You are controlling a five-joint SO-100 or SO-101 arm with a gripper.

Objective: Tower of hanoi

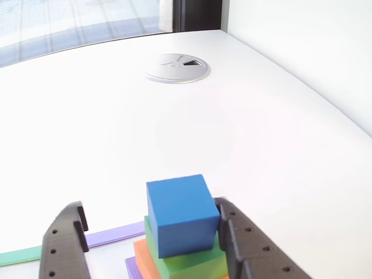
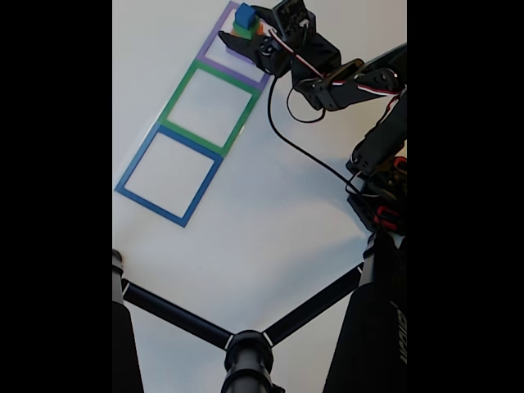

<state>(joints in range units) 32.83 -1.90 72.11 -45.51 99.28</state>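
Four blocks are stacked between the gripper's (image 1: 152, 232) spread fingers: a blue cube (image 1: 181, 214) on top, a green slab (image 1: 192, 263) beneath it, then an orange slab, and a purple slab at the bottom. The stack is ordered by size, as the puzzle demands, and it is seen inside the purple square (image 2: 218, 39) in the fixed view. The right finger (image 1: 244, 244) appears close against the cube, the left finger (image 1: 64, 241) well apart, so nothing is pinched. The cube is judged the piece to be taken. Farther out, the green square (image 2: 173, 100) and blue square (image 2: 136, 164) are left bare as targets.
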